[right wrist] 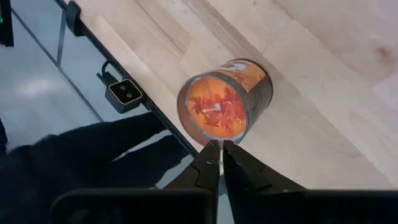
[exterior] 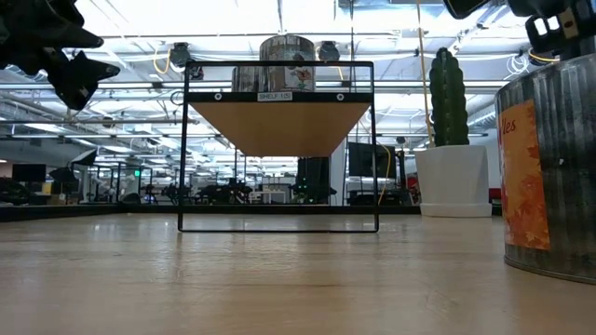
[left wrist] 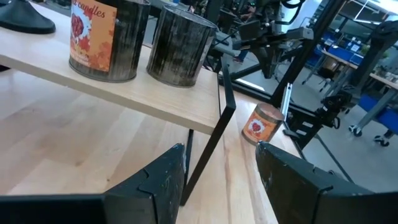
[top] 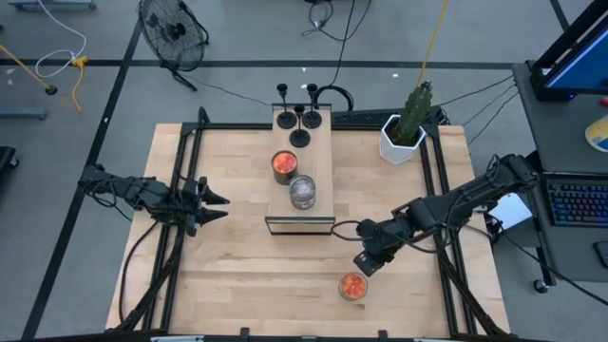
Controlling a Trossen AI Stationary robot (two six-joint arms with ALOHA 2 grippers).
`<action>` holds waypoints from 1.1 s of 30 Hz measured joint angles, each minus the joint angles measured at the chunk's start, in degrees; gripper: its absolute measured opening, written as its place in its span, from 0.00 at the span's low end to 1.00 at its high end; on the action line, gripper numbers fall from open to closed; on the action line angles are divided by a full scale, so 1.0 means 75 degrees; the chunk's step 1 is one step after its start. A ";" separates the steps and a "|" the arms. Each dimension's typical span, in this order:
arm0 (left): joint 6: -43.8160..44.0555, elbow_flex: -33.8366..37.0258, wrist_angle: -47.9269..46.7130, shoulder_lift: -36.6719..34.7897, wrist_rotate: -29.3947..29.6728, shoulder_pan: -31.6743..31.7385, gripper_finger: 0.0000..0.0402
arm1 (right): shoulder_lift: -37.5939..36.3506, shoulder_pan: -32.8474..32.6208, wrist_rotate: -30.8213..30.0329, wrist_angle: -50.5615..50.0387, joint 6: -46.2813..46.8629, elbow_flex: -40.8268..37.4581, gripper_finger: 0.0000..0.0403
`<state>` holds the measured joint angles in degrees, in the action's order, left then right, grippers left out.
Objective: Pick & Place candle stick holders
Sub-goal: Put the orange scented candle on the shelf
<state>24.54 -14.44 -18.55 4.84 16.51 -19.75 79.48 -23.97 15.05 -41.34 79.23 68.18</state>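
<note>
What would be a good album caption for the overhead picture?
Right gripper hovers shut beside an orange candle on the table; two more candles sit on the wooden shelf.

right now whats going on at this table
The right pincer is shut, holding nothing, just above an orange candle cup standing alone near the table's front edge. The left pincer waits open beside the wooden shelf. On that shelf stand another orange cup, a silvery cup and three black holders.
</note>
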 joint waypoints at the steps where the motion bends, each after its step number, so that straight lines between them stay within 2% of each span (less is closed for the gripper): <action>1: -0.0027 0.0000 0.0000 0.0000 0.0002 0.0000 0.50 | 0.0000 -0.0005 0.0000 0.0000 0.0110 0.0000 0.06; 11: -0.0218 0.0000 -0.0003 0.0000 -0.0002 0.0000 0.50 | -0.0001 -0.0221 -0.0396 0.0101 0.0159 -0.0424 0.32; 17: -0.0318 0.0000 -0.0009 0.0000 -0.0003 0.0000 0.50 | -0.0048 -0.0194 0.0161 0.0759 0.0564 -0.0992 0.44; 22: -0.0518 0.0000 -0.0009 0.0002 -0.0003 0.0000 0.50 | -0.0055 -0.0158 0.0206 0.1430 0.0902 -0.1416 0.46; 33: -0.0455 -0.0003 -0.0013 0.0003 -0.0012 0.0000 0.50 | -0.0061 -0.0166 0.0207 0.2252 0.1575 -0.1986 0.42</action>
<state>21.12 -14.46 -18.64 4.86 16.43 -19.75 79.02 -25.21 16.60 -24.46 91.05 53.29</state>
